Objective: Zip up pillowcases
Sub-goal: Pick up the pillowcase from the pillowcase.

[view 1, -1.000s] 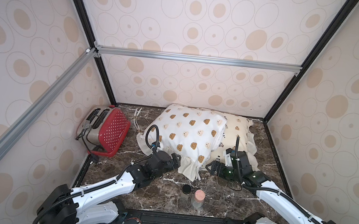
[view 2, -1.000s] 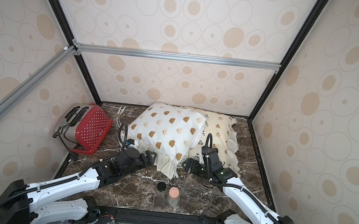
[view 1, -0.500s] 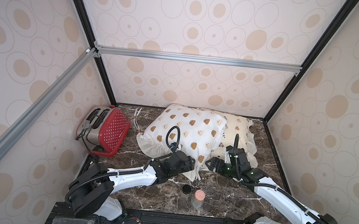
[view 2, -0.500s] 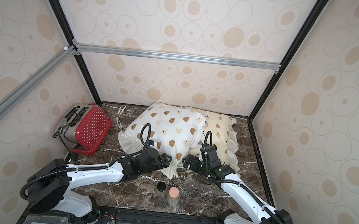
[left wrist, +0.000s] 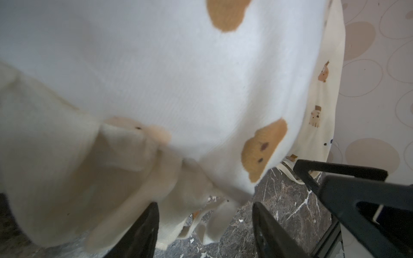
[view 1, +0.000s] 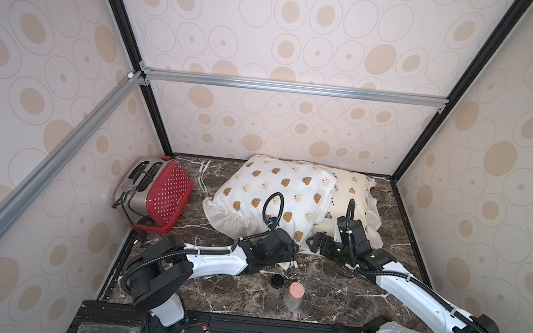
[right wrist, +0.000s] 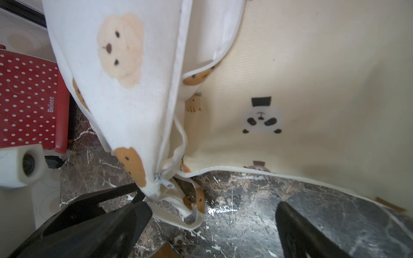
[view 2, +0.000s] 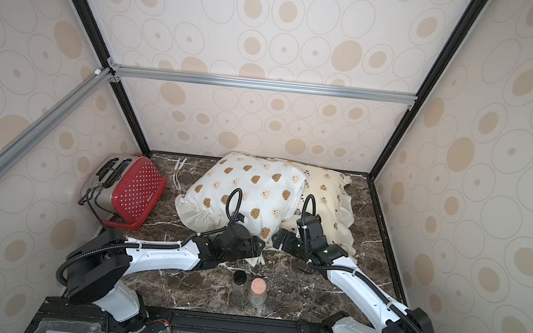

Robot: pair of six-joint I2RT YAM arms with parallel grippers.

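Observation:
The white pillowcase [view 1: 276, 192] with bear heads lies partly on top of the cream-yellow pillowcase [view 1: 353, 196], as both top views show. My left gripper [view 1: 293, 249] is at the white one's near right corner. In the left wrist view its jaws [left wrist: 204, 214] stand apart, with the ruffle and ties [left wrist: 214, 223] hanging loose between them. My right gripper [view 1: 312, 243] faces the same corner, wide open [right wrist: 212, 214] over bare marble. The white case's zipper pull [right wrist: 166, 183] sits at the corner tip, just beside one finger [right wrist: 134, 214]. The cream case's zipper [right wrist: 245, 170] runs along its lower edge.
A red polka-dot toaster [view 1: 157, 193] stands at the left, with a white cord [view 1: 203, 174] behind it. Two small jars [view 1: 276, 283] [view 1: 294, 293] stand near the front edge, between the two arms. Patterned walls close in the marble table [view 1: 395, 241] on three sides.
My left arm has swung right along the white pillowcase's near edge to its right corner, and its jaws have narrowed. The right gripper has shifted slightly towards that corner and stays wide open.

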